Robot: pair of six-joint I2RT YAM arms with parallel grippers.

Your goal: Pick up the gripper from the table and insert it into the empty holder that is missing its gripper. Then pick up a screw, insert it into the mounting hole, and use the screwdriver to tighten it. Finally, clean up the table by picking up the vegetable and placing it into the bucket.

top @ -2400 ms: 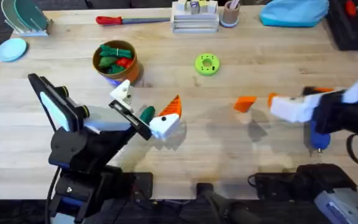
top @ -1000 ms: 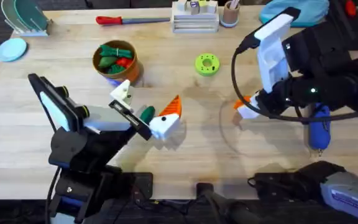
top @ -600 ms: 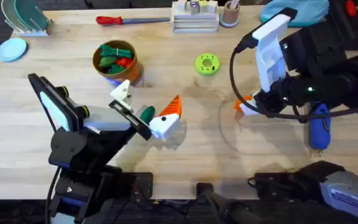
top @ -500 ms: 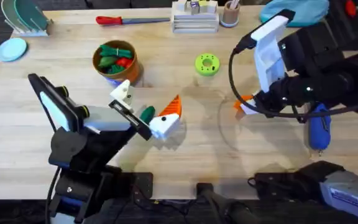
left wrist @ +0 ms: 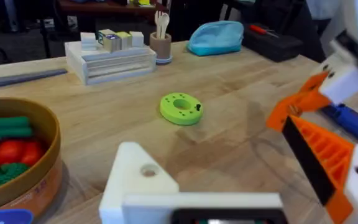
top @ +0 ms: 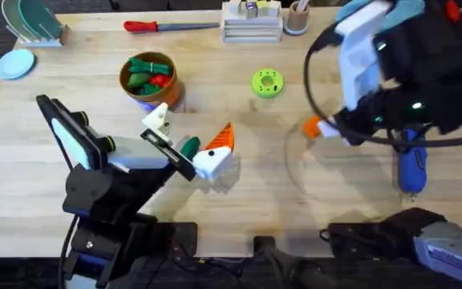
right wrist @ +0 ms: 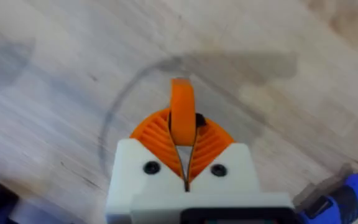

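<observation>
**Carefully: a thin pinch that may slip**

Right now I am pinching the gripper (right wrist: pixel 181 112) edge-on between my right gripper (right wrist: pixel 184 163) pads, right of centre overhead, above the table (top: pixel 295 201). It may be twisting loose before reaching the holder (top: pixel 158 118) on my spread left gripper (top: pixel 184 136).

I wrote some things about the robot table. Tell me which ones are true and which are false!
1. The right gripper is pinching the little orange gripper. True.
2. The blue screwdriver is in the bucket. False: it lies on the table by the right arm.
3. The left gripper has only one orange pad. True: its other finger is a bare white holder.
4. The green disc is stacked on the bucket. False: it lies apart on the table.
5. The bucket holds red and green toy vegetables. True.
</observation>
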